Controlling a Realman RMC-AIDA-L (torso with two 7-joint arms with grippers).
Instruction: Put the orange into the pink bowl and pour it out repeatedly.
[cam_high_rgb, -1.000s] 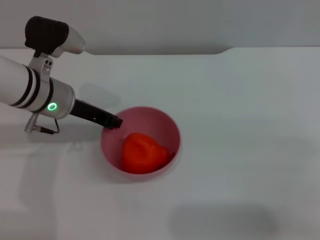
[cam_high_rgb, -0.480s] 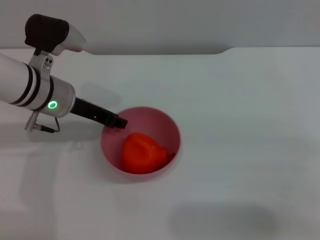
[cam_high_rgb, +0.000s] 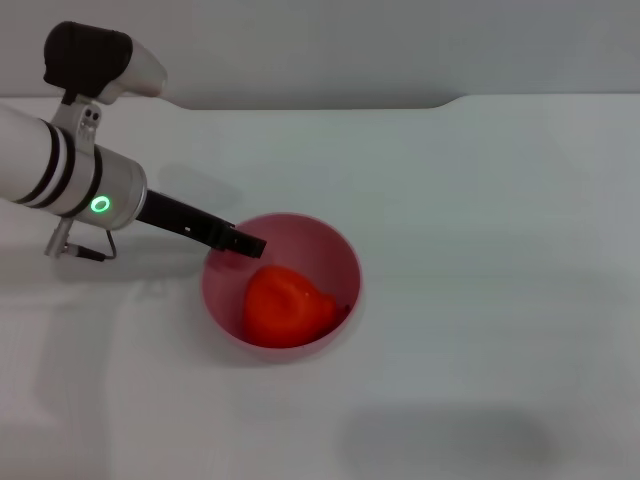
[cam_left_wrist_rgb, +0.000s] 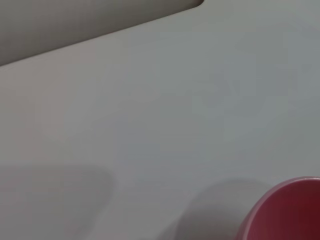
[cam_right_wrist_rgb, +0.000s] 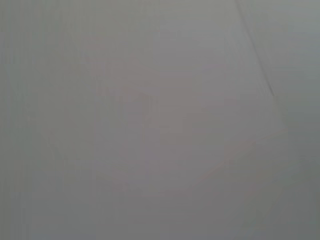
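Left gripper advanced over pink bowl rim; orange unmoved.

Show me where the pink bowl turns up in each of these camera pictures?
Head view: the pink bowl sits on the white table, left of middle, with the orange inside and the left claw at its rim.
Left wrist view: only a piece of the pink bowl's rim shows, in a corner.
Right wrist view: not in it.
Shared landmark: the white table's far edge.
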